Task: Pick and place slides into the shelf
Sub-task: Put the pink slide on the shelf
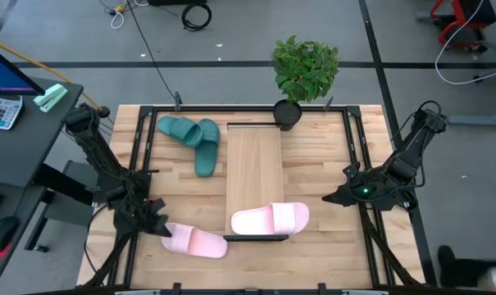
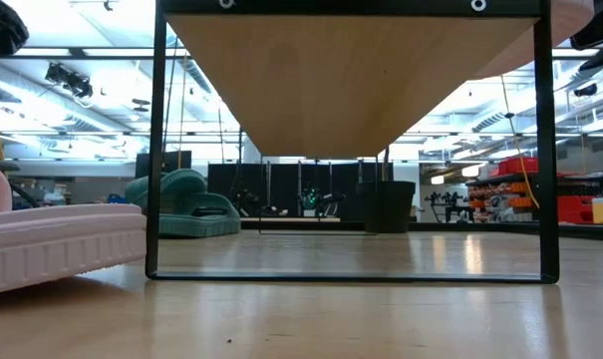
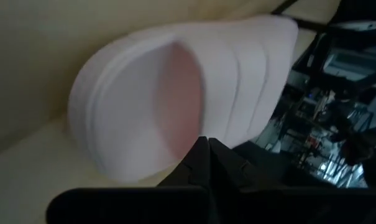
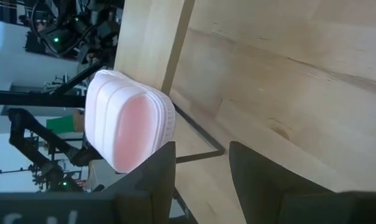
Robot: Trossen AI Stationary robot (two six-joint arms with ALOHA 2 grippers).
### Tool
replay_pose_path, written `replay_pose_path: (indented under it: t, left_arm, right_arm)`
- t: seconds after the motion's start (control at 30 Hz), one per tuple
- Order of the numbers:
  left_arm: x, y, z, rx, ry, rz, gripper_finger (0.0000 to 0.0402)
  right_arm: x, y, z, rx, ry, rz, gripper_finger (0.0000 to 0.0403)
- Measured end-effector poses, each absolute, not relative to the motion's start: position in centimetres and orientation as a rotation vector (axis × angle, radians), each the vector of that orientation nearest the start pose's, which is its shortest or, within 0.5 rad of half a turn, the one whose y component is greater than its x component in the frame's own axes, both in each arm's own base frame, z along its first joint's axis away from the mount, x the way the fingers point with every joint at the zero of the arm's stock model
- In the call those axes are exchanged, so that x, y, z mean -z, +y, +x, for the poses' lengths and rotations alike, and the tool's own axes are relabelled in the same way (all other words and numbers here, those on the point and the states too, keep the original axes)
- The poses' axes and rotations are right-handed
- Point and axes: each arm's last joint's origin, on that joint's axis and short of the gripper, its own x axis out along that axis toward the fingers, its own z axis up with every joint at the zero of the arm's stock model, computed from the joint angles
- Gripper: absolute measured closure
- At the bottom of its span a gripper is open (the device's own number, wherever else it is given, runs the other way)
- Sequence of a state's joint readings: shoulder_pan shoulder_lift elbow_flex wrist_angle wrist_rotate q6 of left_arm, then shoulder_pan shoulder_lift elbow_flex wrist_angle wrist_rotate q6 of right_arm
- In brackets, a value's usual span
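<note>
Four slides are on the table point(image 1: 313, 156): two pink and two teal. One pink slide point(image 1: 270, 219) lies across the near end of the shelf point(image 1: 254, 164), its length running sideways so that it overhangs the board's right edge. The second pink slide point(image 1: 196, 241) lies on the table off the shelf's near left corner, close to the board but not on it. The two teal slides point(image 1: 192, 138) sit together on the far left part of the table, just beside the shelf's left edge; one lies angled and the other runs along the board, and they touch or overlap each other. The rest of the shelf is bare wood.

The left end effector point(image 1: 159, 225) is low at the near left of the table, right at the left end of the second pink slide. Its fingers point(image 3: 207, 163) are pressed together; in the left wrist view the slide's strap shows just past the closed tips, and nothing is pinched between them.

The right end effector point(image 1: 331, 197) hovers to the right of the shelf, pointing toward the slide on the board, with its fingers spread and empty.

A potted plant point(image 1: 303, 72) stands at the far end of the shelf.
</note>
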State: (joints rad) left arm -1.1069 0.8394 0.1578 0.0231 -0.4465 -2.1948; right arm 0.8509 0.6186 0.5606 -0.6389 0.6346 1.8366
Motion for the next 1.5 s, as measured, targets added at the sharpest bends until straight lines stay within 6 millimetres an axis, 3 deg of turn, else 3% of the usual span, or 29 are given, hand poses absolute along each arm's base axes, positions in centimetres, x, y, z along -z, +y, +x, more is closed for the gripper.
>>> replay_pose_path:
  t: [0.9, 1.5]
  left_arm:
    - [-13.49, -12.25, 8.06, -0.154, 0.845, -1.575, 0.0363]
    - [-13.26, -12.11, 7.96, -0.179, 0.862, -1.561, 0.0234]
  right_arm:
    - [-24.42, 8.12, 9.41, 0.299, 0.507, 1.319, 0.0245]
    - [-24.42, 8.12, 9.41, 0.301, 0.506, 1.323, 0.0245]
